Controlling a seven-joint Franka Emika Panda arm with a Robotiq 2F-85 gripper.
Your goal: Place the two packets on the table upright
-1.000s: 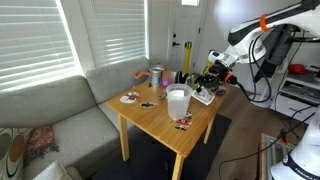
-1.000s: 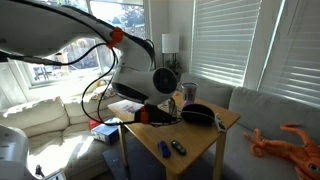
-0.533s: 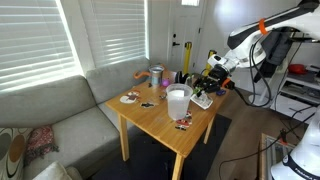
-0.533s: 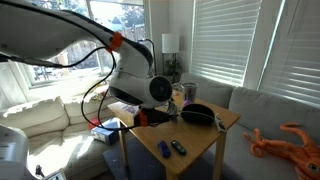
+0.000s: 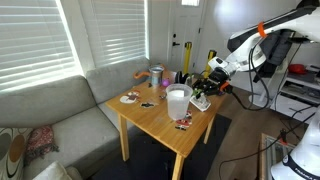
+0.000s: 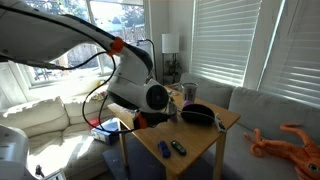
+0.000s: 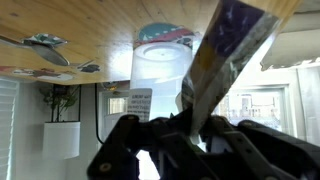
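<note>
In an exterior view the grey sofa (image 5: 60, 115) lies far off to the left of the end effector (image 5: 203, 88), beyond the counter (image 5: 150, 118). A flat sticker sits on the counter's left part, well apart from the end effector. A metal can (image 5: 156, 76) stands behind the sticker, nearer the end effector but not close to it. The white cup (image 5: 178, 100) stands upright just to the left of the end effector. A red sticker (image 5: 183, 122) lies flat on the wood by the counter's front edge, below and left of the end effector and in front of the cup. The end effector hangs at the counter's right edge, at roughly the height of the cup.

The wrist view is upside down, so the wood of the counter runs across the top. There the cup shows ahead of the end effector and slightly to its left, with flat sticker-like things further left. The end effector is clamped fully tight on one end of a packet (image 7: 232, 45), purplish and yellow-green. This packet juts out from between the dark fingers (image 7: 130, 145) and slants to the right, toward the counter. Whether its free end touches the wood cannot be told.
</note>
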